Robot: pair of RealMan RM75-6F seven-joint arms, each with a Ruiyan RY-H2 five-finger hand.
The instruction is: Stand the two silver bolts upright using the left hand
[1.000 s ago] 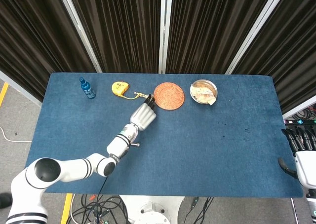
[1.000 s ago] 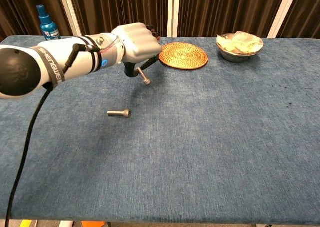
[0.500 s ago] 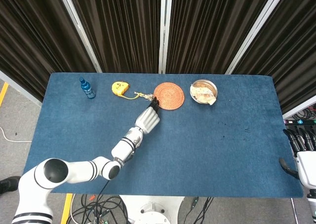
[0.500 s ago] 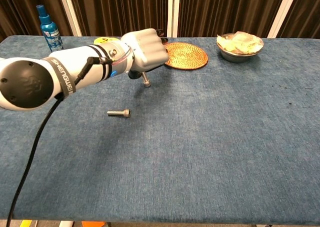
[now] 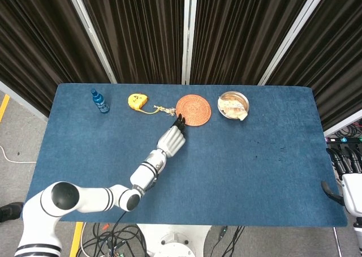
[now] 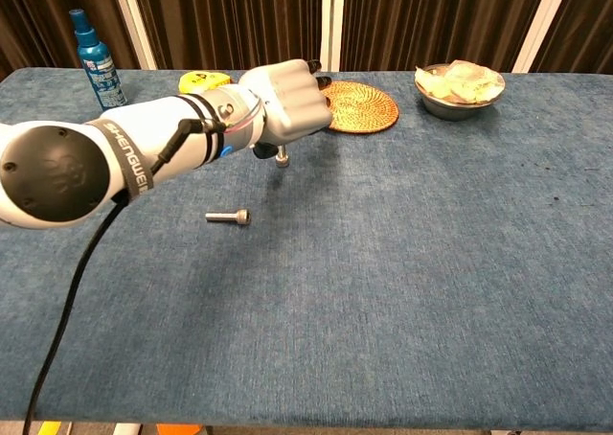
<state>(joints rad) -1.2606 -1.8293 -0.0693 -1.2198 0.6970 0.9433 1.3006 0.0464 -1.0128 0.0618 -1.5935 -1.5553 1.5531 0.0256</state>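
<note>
On the blue cloth-covered bench (image 6: pixel 402 263), going left to right: a small blue plastic bottle (image 6: pixel 96 57) stands at the far left edge, then a yellow round tape measure (image 5: pixel 136 101) lies near the back. Nearer the front a short silver bolt (image 6: pixel 228 217) lies flat on its side, apart from everything else. Just beyond it the white left hand (image 6: pixel 285 103) is clenched around a second silver bolt (image 6: pixel 281 157), whose lower end shows under the hand, close to upright and at the cloth; contact cannot be told. Beside the hand sits a round woven orange coaster (image 6: pixel 358 106), and further right a small metal bowl holding pale crumpled material (image 6: pixel 458 86). At the far right edge, off the bench, the black-fingered right hand (image 5: pixel 346 165) hangs with fingers spread, holding nothing
</note>
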